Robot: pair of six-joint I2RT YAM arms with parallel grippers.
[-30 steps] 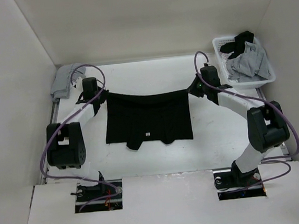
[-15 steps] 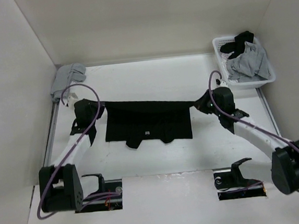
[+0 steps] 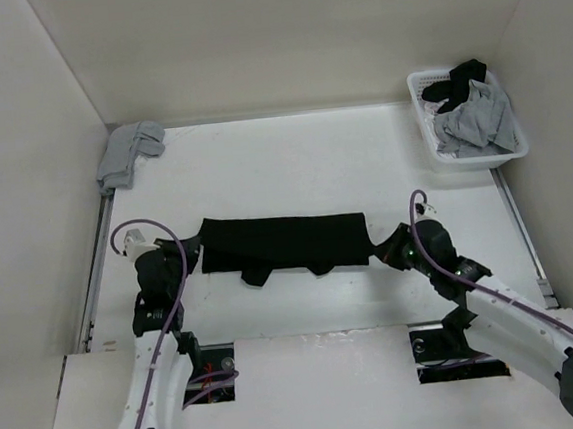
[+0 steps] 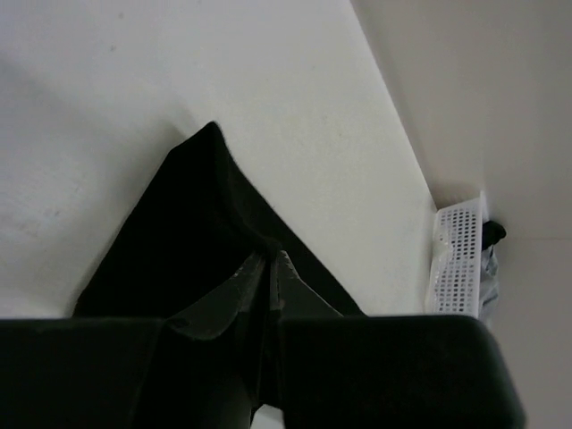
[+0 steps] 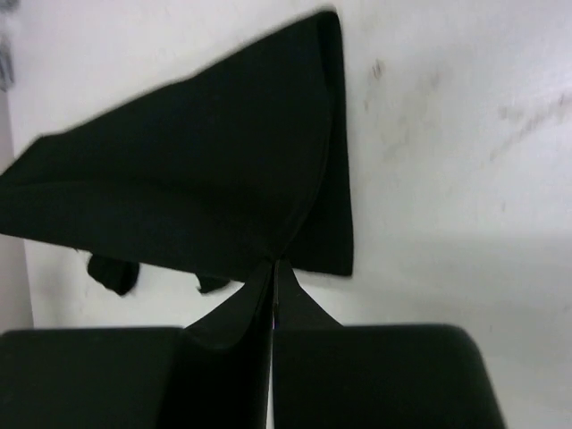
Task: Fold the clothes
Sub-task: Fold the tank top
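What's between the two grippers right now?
The black garment, a folded band spanning from left gripper to right gripper, seen in the top view.

Left gripper point(image 4: 269, 262), right gripper point(image 5: 273, 265): 2 tight pinches.

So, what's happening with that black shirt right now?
Both shut: left tool, right tool, gripping black shirt ends. Shirt doubled over on table. Basket far off.

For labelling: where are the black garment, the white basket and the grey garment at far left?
black garment point(image 3: 284, 240), top view, middle of its folded band.
white basket point(image 3: 482, 158), top view, near wall.
grey garment point(image 3: 126, 153), top view, its middle.
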